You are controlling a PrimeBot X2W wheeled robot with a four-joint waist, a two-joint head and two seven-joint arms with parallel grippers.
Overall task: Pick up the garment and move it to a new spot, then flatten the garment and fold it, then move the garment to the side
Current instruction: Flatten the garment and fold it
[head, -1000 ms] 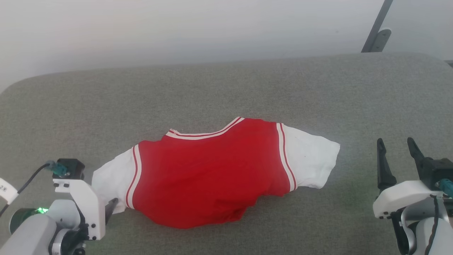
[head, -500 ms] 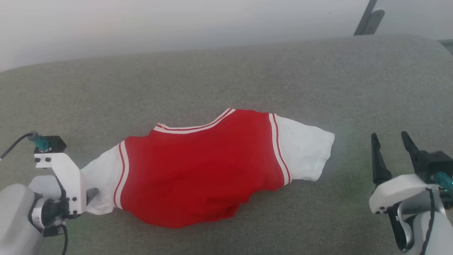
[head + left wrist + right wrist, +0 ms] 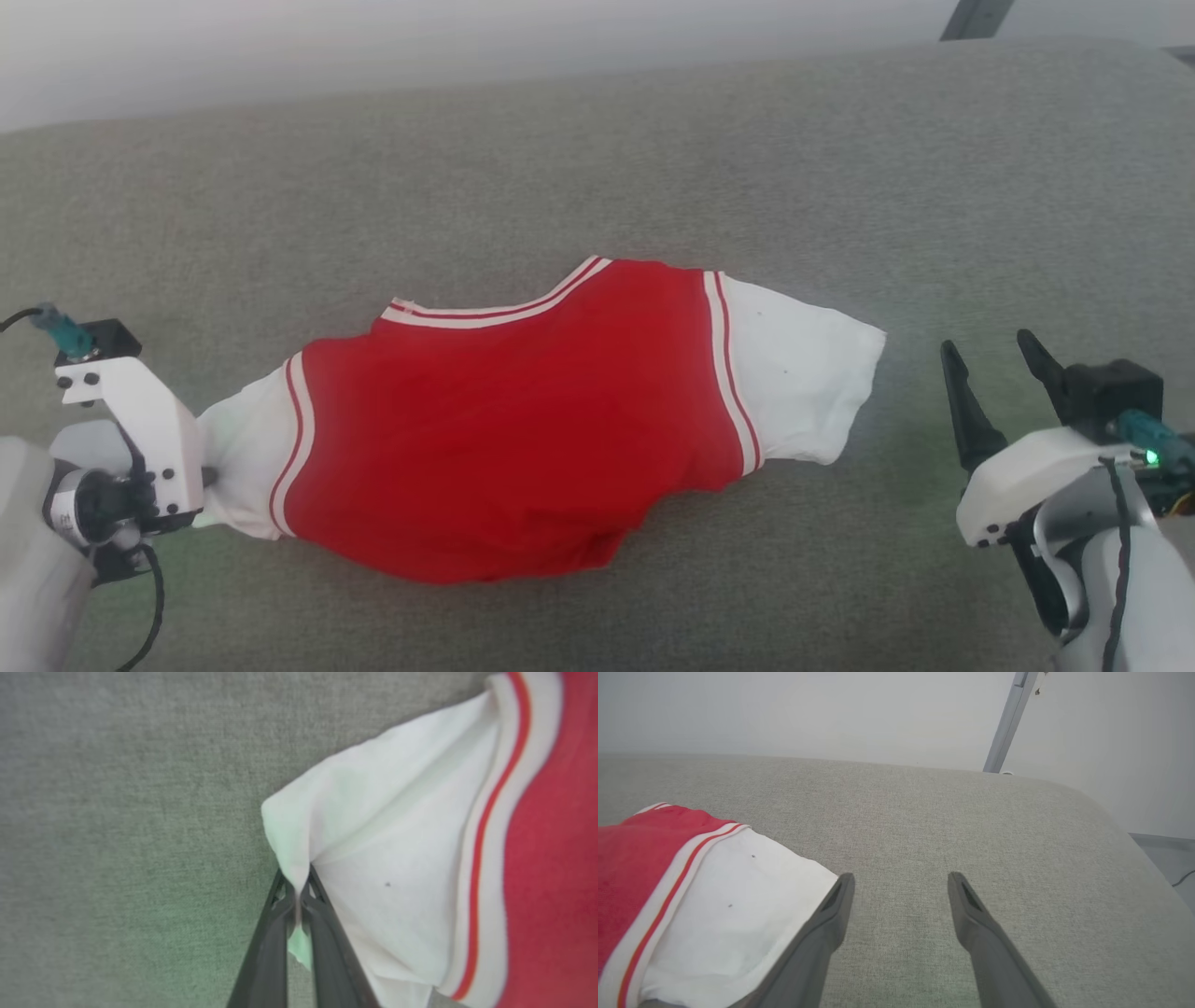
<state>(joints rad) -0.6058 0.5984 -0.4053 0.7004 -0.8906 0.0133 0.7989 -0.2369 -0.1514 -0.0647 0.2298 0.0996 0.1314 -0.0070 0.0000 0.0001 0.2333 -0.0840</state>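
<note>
1. The left hand rises from the bottom centre of the frame, its two dark fingers pressed together.
2. They pinch a fold at the edge of the white sleeve of the jersey T-shirt, whose red body fills the right edge.
3. White-and-red striped trim runs between sleeve and body.
4. The grey fabric worktop covers the left half.

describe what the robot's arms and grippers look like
The left gripper and right gripper each have two long dark tapering fingers on a white bracket with black screws. A teal plug with a black cable sits at each wrist; the forearms are pale grey.
</note>
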